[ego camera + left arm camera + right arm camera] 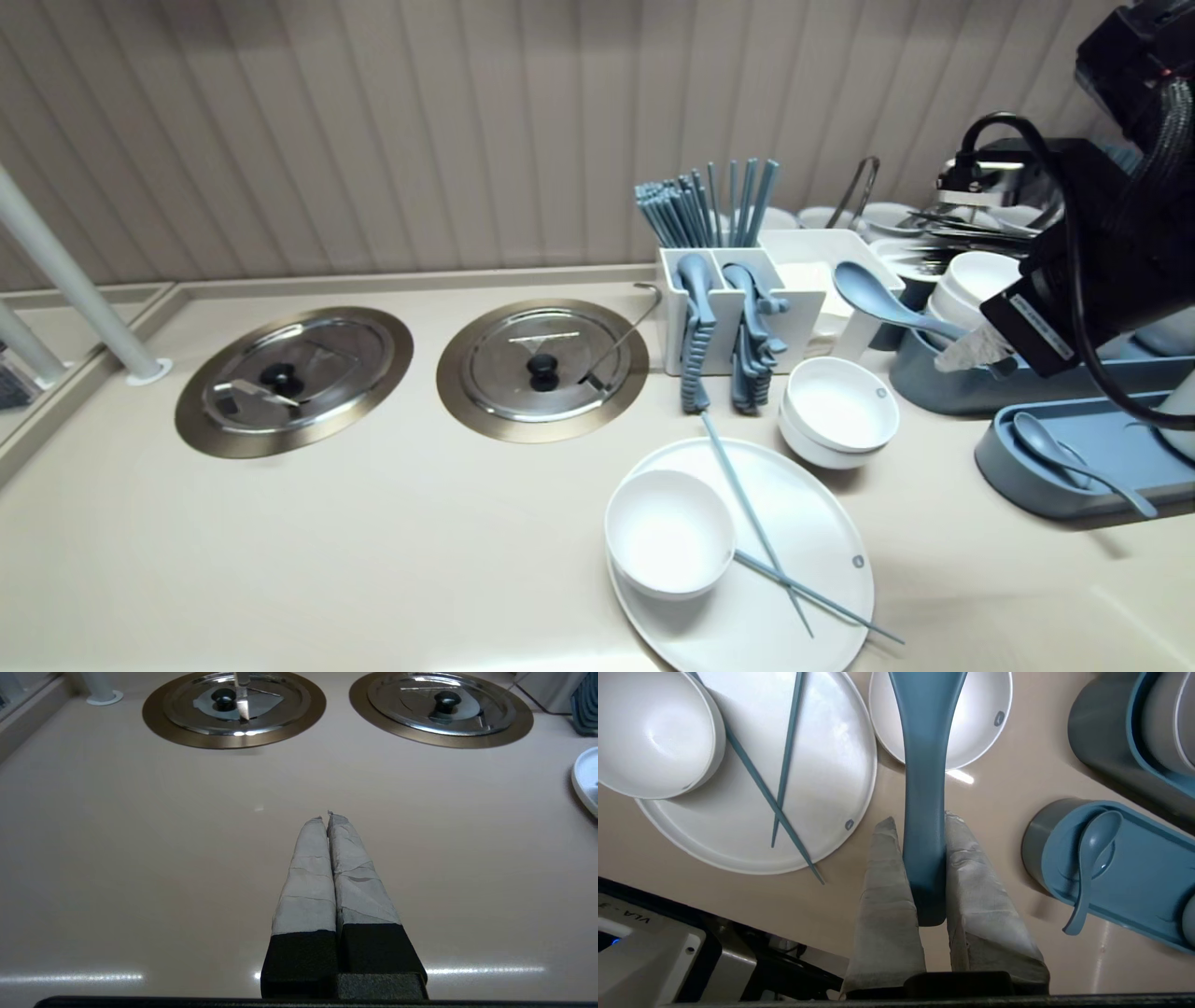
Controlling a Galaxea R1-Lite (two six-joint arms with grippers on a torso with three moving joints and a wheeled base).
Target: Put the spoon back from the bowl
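**Spoon held aloft on the right, left arm idle**

Far left, the left gripper [327, 817] hangs over bare counter [140, 858], its taped fingers pressed together with nothing between them. Past it, two steel lids [294, 373] [541, 364] sit flush in the worktop. Next comes a white plate [822, 523] carrying a bowl [667, 532] and crossed chopsticks [756, 527], with stacked bowls [838, 411] just beside it. Over those bowls hangs the blue spoon [924, 765], clear of the counter. The right gripper [919, 821] is clamped tight on its handle end. Further right, a second spoon [1046, 443] lies in a blue tray [1018, 485].
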